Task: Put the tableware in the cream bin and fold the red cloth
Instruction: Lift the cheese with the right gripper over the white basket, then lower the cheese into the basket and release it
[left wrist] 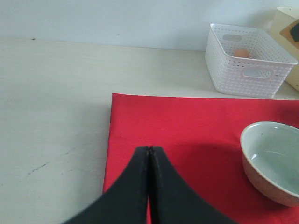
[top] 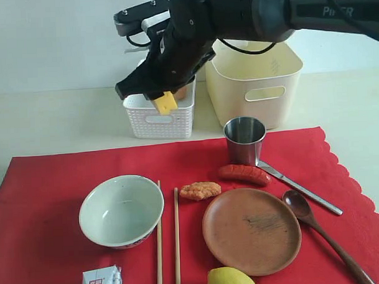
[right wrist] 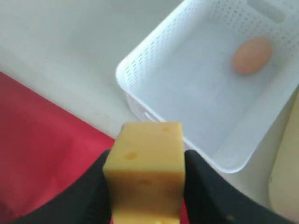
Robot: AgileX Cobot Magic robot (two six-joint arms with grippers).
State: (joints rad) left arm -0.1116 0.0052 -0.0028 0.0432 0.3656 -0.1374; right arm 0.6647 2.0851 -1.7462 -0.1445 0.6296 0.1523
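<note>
My right gripper is shut on a yellow cheese block, held above the near rim of the white lattice basket. The red cloth carries the pale green bowl, chopsticks, brown plate, steel cup, knife and dark wooden spoon. The cream bin stands behind the cup. My left gripper is shut and empty over the cloth's left part; it does not show in the exterior view.
An egg lies in the white lattice basket. A sausage, a fried piece, a lemon and a small packet sit on the cloth among the tableware.
</note>
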